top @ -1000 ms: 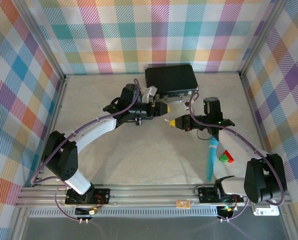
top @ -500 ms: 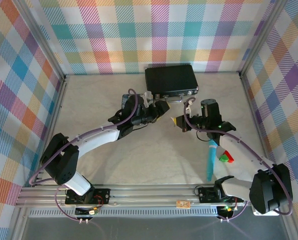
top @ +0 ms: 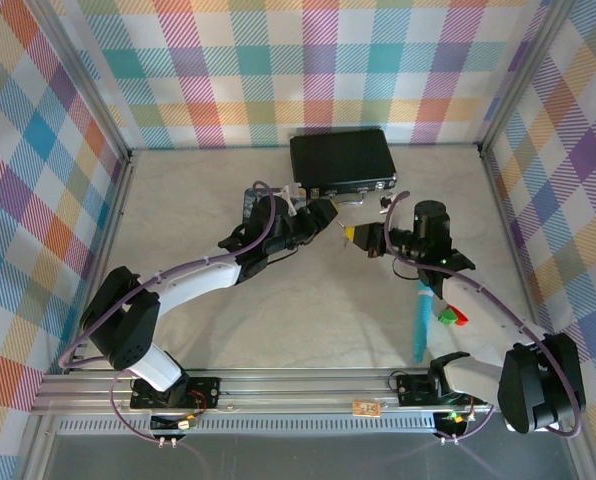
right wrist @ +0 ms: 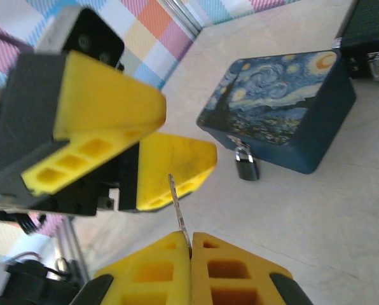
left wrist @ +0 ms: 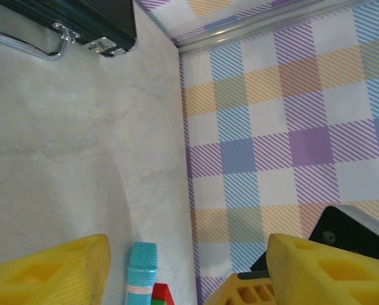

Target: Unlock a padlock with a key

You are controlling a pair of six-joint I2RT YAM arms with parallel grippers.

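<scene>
**Key (right wrist: 177, 206) clamped in the right tool (right wrist: 191, 238); padlock (right wrist: 245, 167) hangs on the painted tin (right wrist: 280, 105)**

The right wrist view gives the close detail. The right tool's two yellow fingers are pressed together on the key's head. The thin silvery blade stands up out of the seam between them, leaning slightly left. Its tip lies in front of the lower yellow finger of the left tool (right wrist: 186, 130); I cannot tell whether the two touch. Beyond it, the padlock is a small dark boxy body under a bright metal shackle. It hangs at a fitting on the front side of the blue starry-night tin, low down by the table (right wrist: 342, 210). It is well apart from the key. A corner of the black briefcase (right wrist: 372, 38) sits just past the tin.

The top view gives the layout. Both arms reach to the middle of the table, and the tools' yellow tips face each other just in front of the briefcase. A turquoise stick (top: 419, 325) lies near the right arm, beside a small red-and-green piece (top: 449, 317).

The left wrist view settles the left tool's state. Its yellow fingers (left wrist: 49, 273) sit at the two bottom corners, wide apart with nothing between them. Past them are the bare table, the plaid wall (left wrist: 285, 127), the stick's end and the briefcase's silver handle (left wrist: 30, 47).
</scene>
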